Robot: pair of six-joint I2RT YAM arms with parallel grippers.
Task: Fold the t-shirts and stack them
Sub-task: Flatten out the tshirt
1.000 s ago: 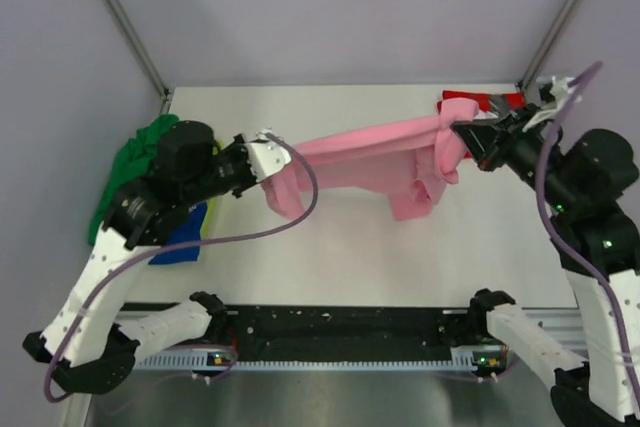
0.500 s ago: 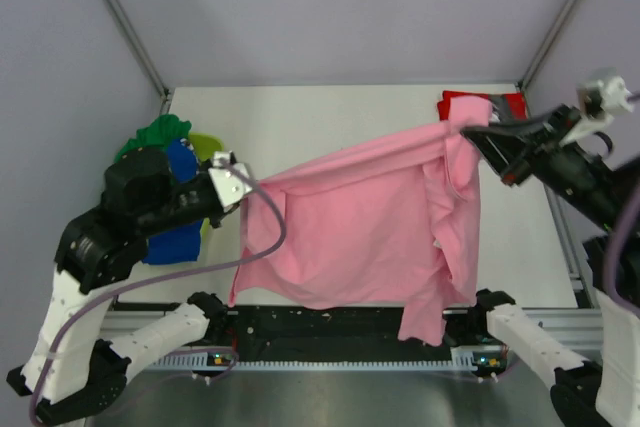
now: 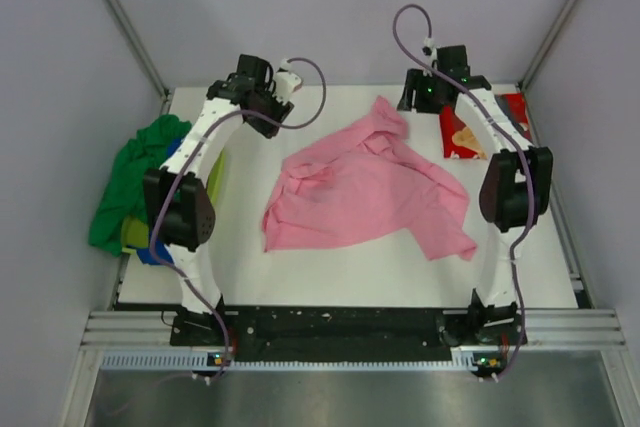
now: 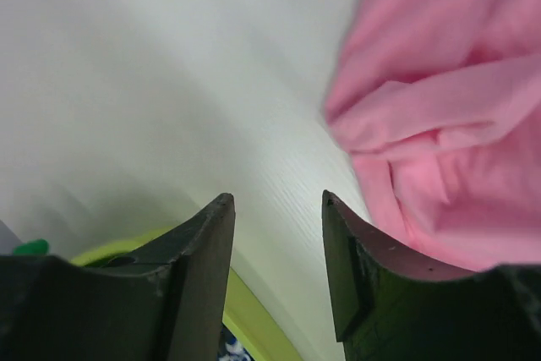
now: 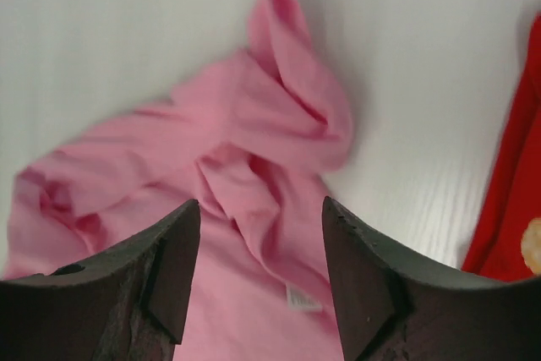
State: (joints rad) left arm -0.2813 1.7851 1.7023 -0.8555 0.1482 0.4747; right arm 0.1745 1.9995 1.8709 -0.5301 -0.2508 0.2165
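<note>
Top view: pink t-shirt (image 3: 365, 192) lay rumpled mid-table (image 3: 330, 272), with no fold in it yet. Left gripper (image 3: 278, 95) sat beyond its far-left side and right gripper (image 3: 412, 97) by its far tip. I saw no cloth in either, but couldn't read the jaws from up here. Red t-shirt (image 3: 462, 133) was far right, green t-shirt (image 3: 125, 182) heaped at the left edge.

Left wrist: jaws parted, only bare table between them. A pink fold (image 4: 439, 124) sat off to the right and a yellow-green tub's rim low in frame.

Right wrist: jaws spread, empty, hanging over the bunched far end of the pink. Red showed at the right margin.

My read: the step was laying the pink one flat, folding not begun. The next move called for both grippers to pinch the shirt's near-left part and right side and pull it smooth — grabbing one layer only, or the wrinkles would get folded in.
</note>
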